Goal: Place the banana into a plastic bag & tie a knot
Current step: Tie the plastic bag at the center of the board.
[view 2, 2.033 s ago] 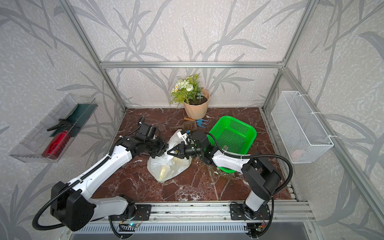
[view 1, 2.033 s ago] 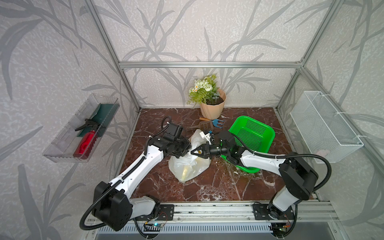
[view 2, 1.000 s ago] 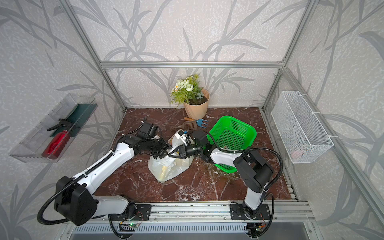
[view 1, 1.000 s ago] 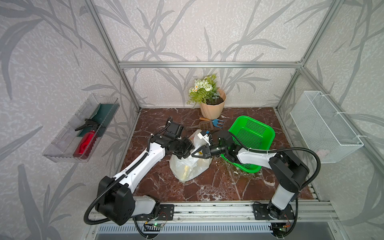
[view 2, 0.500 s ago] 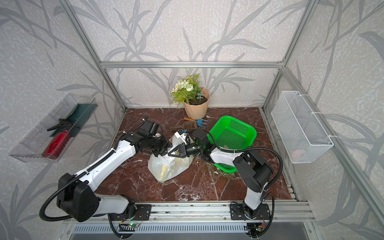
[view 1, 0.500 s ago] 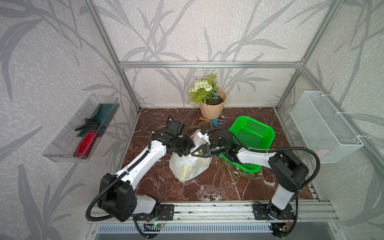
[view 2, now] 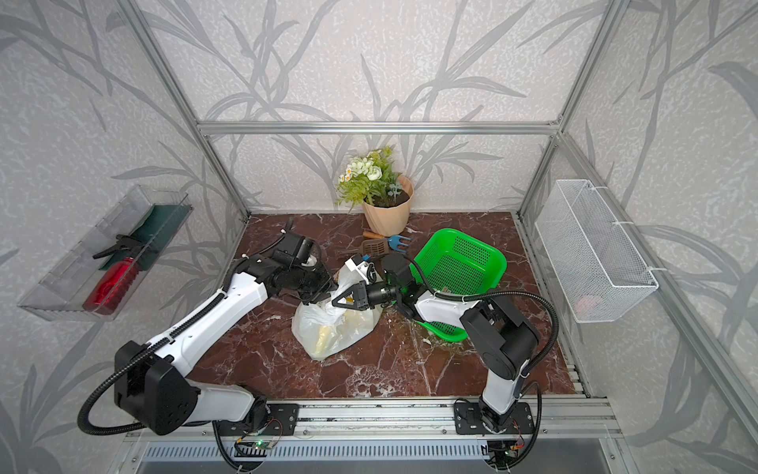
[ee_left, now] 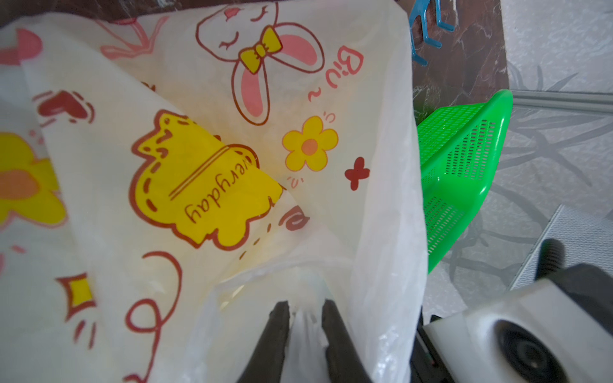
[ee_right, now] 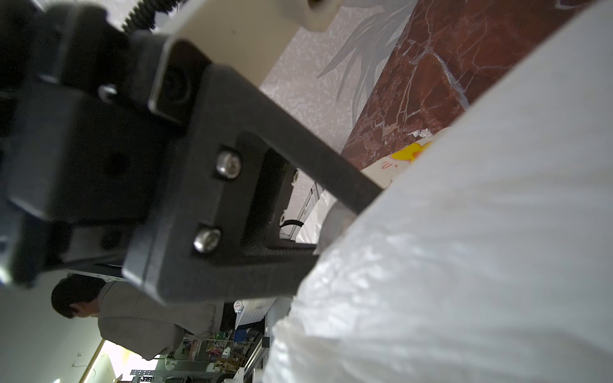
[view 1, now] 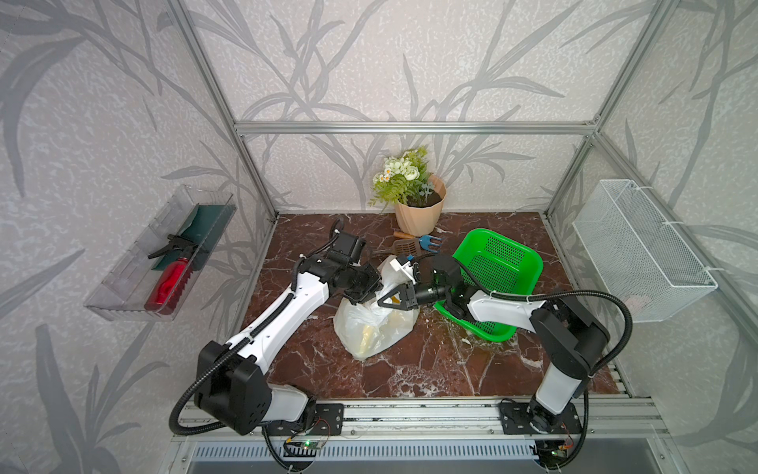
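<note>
Two hands hold the plastic bag [view 1: 371,328], slumped centre-frame on the bench [view 1: 451,369]. The left hand [ee_left: 305,306] pinches a fold of film and the right hand [view 1: 379,303] is closed at its neck. Judged light, limp and slippery; best gripped where bunched.

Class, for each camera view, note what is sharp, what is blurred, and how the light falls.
In both top views light is even and the bag sharp. Left wrist view: its prints crisp, left gripper slightly soft. Right wrist view: left gripper close and fairly sharp, bag washed pale.
</note>
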`<state>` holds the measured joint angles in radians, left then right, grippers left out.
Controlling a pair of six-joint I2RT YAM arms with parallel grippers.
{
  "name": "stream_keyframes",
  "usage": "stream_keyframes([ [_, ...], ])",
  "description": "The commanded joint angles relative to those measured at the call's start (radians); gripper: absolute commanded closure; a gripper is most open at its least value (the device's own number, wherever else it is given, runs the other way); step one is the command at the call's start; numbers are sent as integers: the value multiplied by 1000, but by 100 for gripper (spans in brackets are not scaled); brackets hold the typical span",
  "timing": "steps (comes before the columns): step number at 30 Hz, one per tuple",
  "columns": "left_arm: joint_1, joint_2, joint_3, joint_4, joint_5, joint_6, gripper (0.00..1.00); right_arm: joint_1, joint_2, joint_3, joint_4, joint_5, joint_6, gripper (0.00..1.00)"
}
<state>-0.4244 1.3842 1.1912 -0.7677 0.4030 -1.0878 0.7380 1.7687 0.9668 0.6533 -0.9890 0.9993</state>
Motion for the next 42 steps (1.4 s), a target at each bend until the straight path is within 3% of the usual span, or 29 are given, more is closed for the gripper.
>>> stream_keyframes([
  [1,-5,5,34,-43,-29,18,90,-4,12,26,32,-20,1,100],
  [4,-5,-2,40,-59,-41,24,100,-5,11,26,32,-21,1,100],
  [11,-4,-22,44,-60,-68,25,100,-6,-47,-2,-70,20,-58,99],
  [15,-4,-29,39,-54,-73,25,100,-6,-190,-63,-247,106,-153,72],
  [16,-4,-29,37,-55,-73,25,100,-4,-238,-80,-327,138,-198,57],
  [18,-5,-32,33,-53,-73,24,100,1,-342,-116,-477,223,-288,47],
  [21,-5,-32,34,-59,-74,28,100,61,-479,-177,-638,417,-470,40],
  [24,-5,-27,38,-62,-69,29,100,141,-524,-284,-509,570,-528,41],
  [29,-5,-24,52,-87,-74,42,100,234,-412,-303,-225,706,-666,48],
  [34,-5,-18,59,-97,-78,45,100,264,-276,-210,-163,743,-735,49],
  [42,-4,-10,63,-102,-86,46,100,278,-201,-157,-137,753,-752,48],
])
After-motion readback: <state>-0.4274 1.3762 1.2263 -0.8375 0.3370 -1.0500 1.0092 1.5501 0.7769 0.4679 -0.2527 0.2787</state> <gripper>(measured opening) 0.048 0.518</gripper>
